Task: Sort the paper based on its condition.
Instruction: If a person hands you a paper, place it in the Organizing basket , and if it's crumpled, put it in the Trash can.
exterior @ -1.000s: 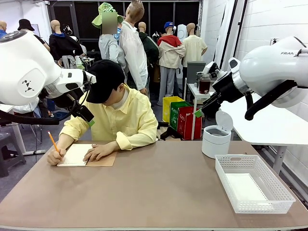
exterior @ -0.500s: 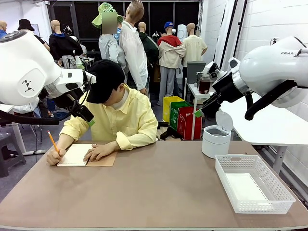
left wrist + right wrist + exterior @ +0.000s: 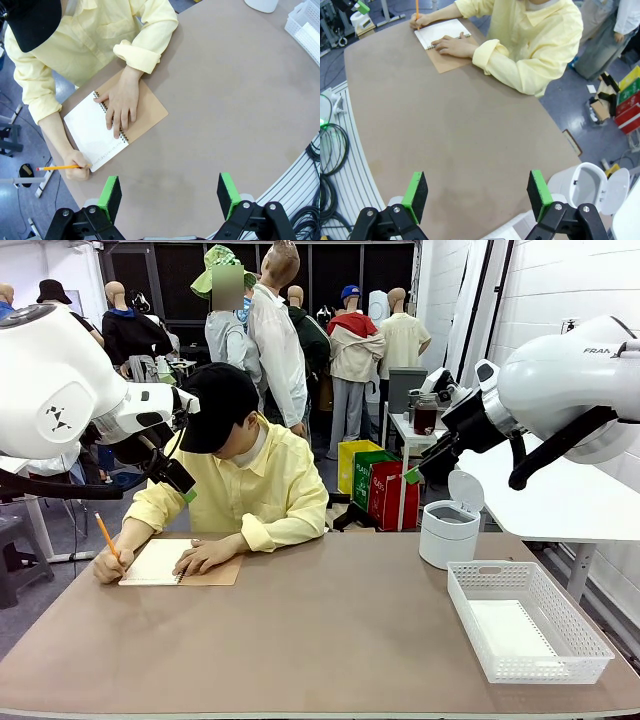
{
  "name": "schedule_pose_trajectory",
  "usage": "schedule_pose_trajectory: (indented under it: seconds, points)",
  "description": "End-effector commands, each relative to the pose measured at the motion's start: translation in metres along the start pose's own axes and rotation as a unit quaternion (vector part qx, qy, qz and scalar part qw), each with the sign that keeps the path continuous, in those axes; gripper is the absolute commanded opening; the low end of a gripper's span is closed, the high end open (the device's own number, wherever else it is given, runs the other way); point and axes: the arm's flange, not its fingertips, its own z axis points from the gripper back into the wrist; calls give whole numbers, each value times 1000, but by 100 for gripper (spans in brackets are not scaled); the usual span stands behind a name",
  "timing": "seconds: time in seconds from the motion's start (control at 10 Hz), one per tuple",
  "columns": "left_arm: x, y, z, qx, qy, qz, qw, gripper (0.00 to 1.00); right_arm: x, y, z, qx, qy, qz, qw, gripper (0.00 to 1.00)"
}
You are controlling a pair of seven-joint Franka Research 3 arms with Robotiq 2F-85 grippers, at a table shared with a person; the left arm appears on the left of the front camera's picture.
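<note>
My left hand [image 3: 170, 192] and right hand [image 3: 477, 192] hang spread, holding nothing, above the bench [image 3: 330, 640]; at middle left a person [image 3: 250, 480] writes in a notebook [image 3: 155, 562].

A pale yellow shirt [image 3: 272, 498] and black cap [image 3: 218, 408] are being worn by the person [image 3: 240, 475]; an orange pencil [image 3: 105, 535] is being held over a white-paged, brown-covered notebook [image 3: 155, 562]. Plain white paper [image 3: 505, 628] is being held in a white lattice basket [image 3: 545, 668] on the taupe table [image 3: 300, 640].

Black letters "FRAN" sit on the white right arm [image 3: 560, 380], far back from the right pincer [image 3: 412, 476]. White letters on the red bag [image 3: 385, 492] read "GLASS".
</note>
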Motion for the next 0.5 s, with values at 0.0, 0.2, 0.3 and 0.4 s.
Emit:
schedule_pose_trajectory:
  seconds: [0.0, 0.2, 0.3, 0.4]
  points:
    - [0, 1, 1, 0, 0, 2, 1000, 100, 0, 0, -1, 1, 1, 1, 1000, 100]
    - [0, 1, 1, 0, 0, 2, 1000, 100, 0, 0, -1, 1, 1, 1, 1000, 100]
    - [0, 1, 1, 0, 0, 2, 1000, 100, 0, 0, -1, 1, 1, 1, 1000, 100]
    - [0, 1, 1, 0, 0, 2, 1000, 100, 0, 0, -1, 1, 1, 1, 1000, 100]
